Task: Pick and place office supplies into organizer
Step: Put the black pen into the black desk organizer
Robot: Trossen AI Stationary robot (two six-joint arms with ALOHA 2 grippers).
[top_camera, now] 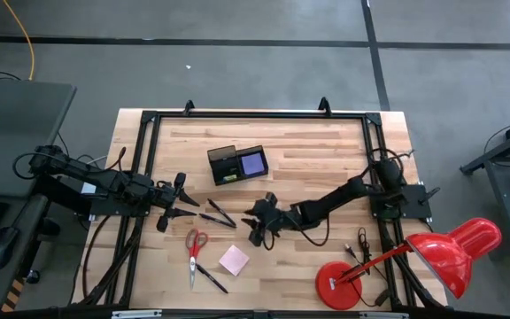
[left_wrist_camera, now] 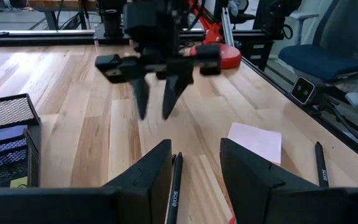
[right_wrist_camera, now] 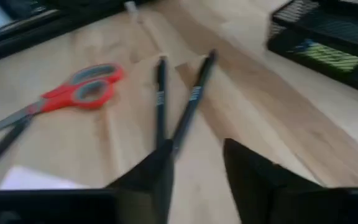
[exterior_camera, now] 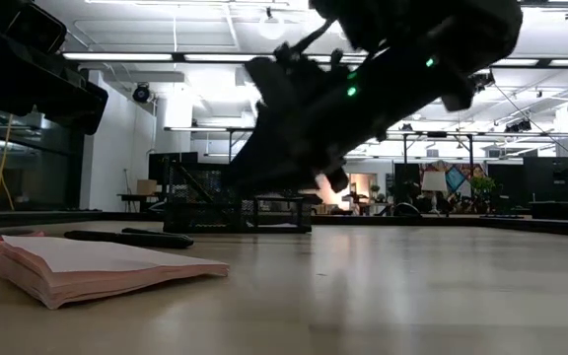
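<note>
Bright, even overhead light; right wrist view motion-blurred, low view's foreground soft.

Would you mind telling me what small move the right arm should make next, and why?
Probably ease the right gripper forward and down over the nearer of the two pens. Its fingers are parted and empty above the table, the pens lie just ahead beside the scissors, and the organizer already holds a purple pad.

Past the parted fingers (right_wrist_camera: 253,171) of the right gripper (right_wrist_camera: 197,168), two black pens (right_wrist_camera: 188,102) lie on the worktop (right_wrist_camera: 260,106), meeting in a V, with red scissors (right_wrist_camera: 73,93) beside them and the mesh organizer (right_wrist_camera: 328,43) farther off.
</note>
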